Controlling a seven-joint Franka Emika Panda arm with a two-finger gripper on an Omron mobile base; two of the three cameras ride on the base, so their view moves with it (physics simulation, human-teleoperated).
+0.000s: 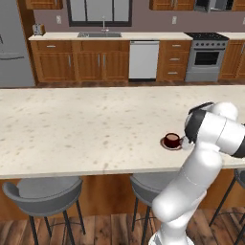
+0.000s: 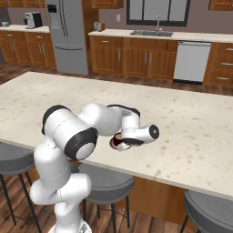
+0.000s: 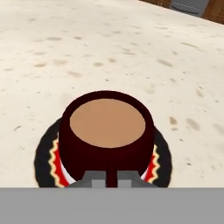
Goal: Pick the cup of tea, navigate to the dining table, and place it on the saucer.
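**Resting on its saucer, the tea cup is sitting gripped at the island's near edge**

Stretching across the kitchen, the dining table (image 1: 72,124) is showing its cream speckled stone top, with grey bar stools (image 1: 45,191) standing tucked under its near side. Behind it, wooden wall cabinets (image 1: 81,60), a white dishwasher (image 1: 144,59), a steel range (image 1: 206,57) and a grey fridge (image 2: 68,36) are lining the far wall. The white arm (image 2: 68,136) is bending low over the table's near edge. The saucer (image 1: 168,145) is lying flat on the stone there, its red and yellow zigzag ring showing in the hand view. The cup of tea (image 3: 107,131) is standing upright in the saucer's middle, tan liquid level inside. The gripper (image 3: 107,180) is sitting pinched nearly shut on the cup's near side, where the little handle is, the handle itself showing between the fingers.
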